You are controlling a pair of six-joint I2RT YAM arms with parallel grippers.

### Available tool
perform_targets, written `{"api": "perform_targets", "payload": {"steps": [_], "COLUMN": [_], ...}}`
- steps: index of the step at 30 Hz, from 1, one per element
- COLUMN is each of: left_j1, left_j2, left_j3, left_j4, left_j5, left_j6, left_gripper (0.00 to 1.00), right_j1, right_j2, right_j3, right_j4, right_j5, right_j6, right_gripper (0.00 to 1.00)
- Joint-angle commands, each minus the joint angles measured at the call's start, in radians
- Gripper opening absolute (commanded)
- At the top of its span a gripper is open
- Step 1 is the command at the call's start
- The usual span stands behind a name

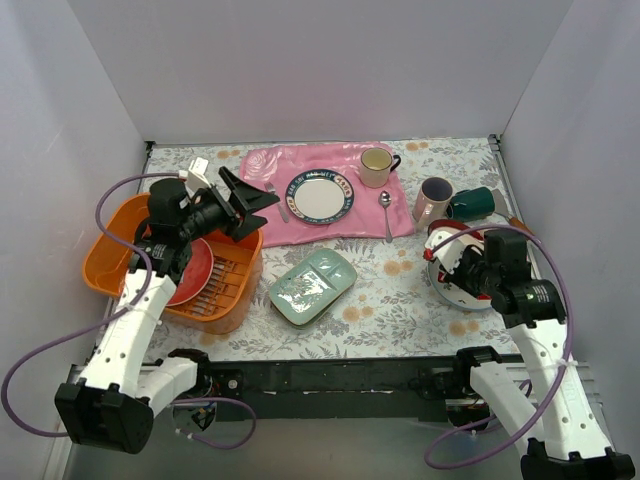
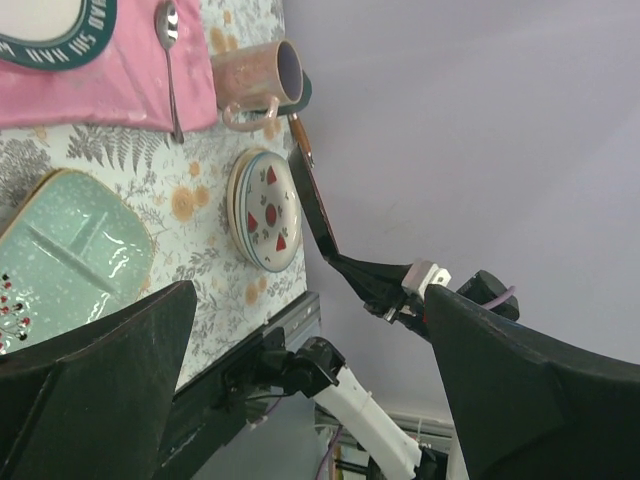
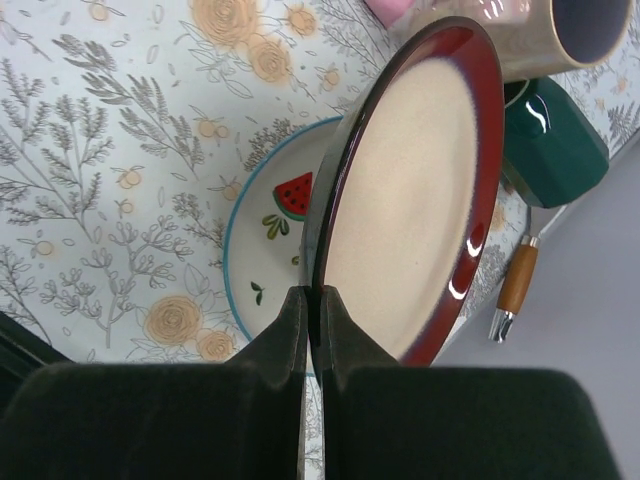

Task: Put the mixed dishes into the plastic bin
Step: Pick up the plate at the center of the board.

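The right gripper [image 3: 314,305] is pressed nearly together on the rim of the maroon-rimmed plate [image 3: 410,200]. It holds the plate tilted up on edge over the white plate [image 3: 262,230], which lies flat on the table at the right, with the pink mug [image 1: 432,198] and green mug [image 1: 473,203] just beyond on the far side. The left gripper [image 1: 250,203] hangs spread wide and empty above the far right edge of the bin [image 1: 103,255] at the left, where 1 red plate [image 1: 190,272] sits inside. The green tray [image 1: 312,286] lies on the table between the bin and the right gripper.
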Motion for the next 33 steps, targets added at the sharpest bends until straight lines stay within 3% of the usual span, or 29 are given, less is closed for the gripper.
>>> {"api": "perform_targets", "payload": {"steps": [1,9,14,22,33], "left_j1": [-0.138,-0.440,-0.567,-0.664,-0.743], "left_j2": [0.050,0.271,0.429,0.657,0.811], "left_j3": [0.031,0.146,0.230,0.393,0.556], "left_j4": [0.017,0.022,0.028,0.012,-0.121], "left_j5": [-0.112,-0.284,-0.332,-0.355,-0.393], "left_j6": [-0.037,-0.100,-0.155,-0.267,-0.302], "left_gripper": [0.98,0.98,0.98,0.98,0.98], "right_j1": [0.002,0.003,0.003,0.003,0.003], "right_j2": [-0.049,-0.077,-0.086,-0.095,-0.089], "right_j3": [0.099,0.097,0.096,0.094,0.085], "right_j4": [0.071,0.053,0.047,0.042,0.062], "right_j5": [-0.096,-0.171,-0.222,-0.291,-0.366], "right_j6": [-0.093,-0.134,-0.151,-0.165,-0.166], "right_gripper": [0.01,0.01,0.01,0.01,0.01]}}
